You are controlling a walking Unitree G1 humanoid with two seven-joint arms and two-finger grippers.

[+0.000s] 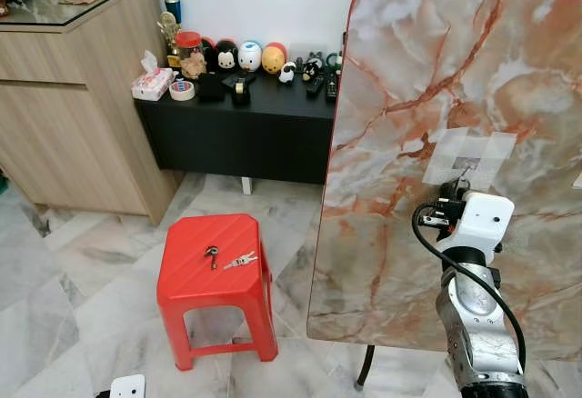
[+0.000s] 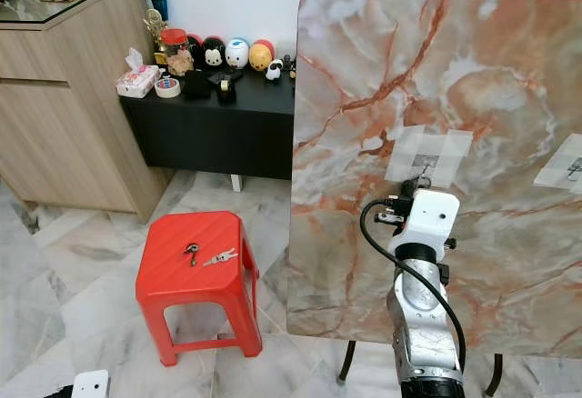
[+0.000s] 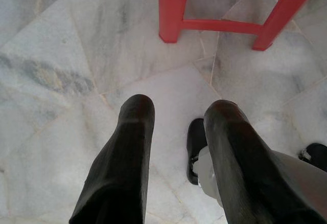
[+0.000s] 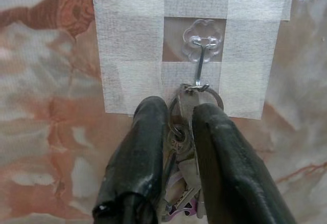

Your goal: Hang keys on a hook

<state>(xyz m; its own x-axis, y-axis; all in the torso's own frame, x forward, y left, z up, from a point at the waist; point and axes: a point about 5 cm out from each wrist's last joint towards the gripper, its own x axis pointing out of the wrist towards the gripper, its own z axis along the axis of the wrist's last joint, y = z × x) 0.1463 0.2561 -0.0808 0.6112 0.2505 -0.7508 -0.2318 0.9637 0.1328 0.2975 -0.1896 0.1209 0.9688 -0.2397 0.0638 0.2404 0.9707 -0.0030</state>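
The hanging step is in hand: a bunch of keys (image 4: 183, 147) is clenched by the right gripper (image 4: 179, 132), its ring at the hook (image 4: 202, 55) taped to the marble board (image 1: 436, 98). Release seems called for next. The left gripper (image 3: 179, 152) hangs released above the floor.

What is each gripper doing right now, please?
Left gripper: open, holding nothing, hanging over the floor by the red stool.
Right gripper: shut on the keys, up at the clear hook on the marble board.
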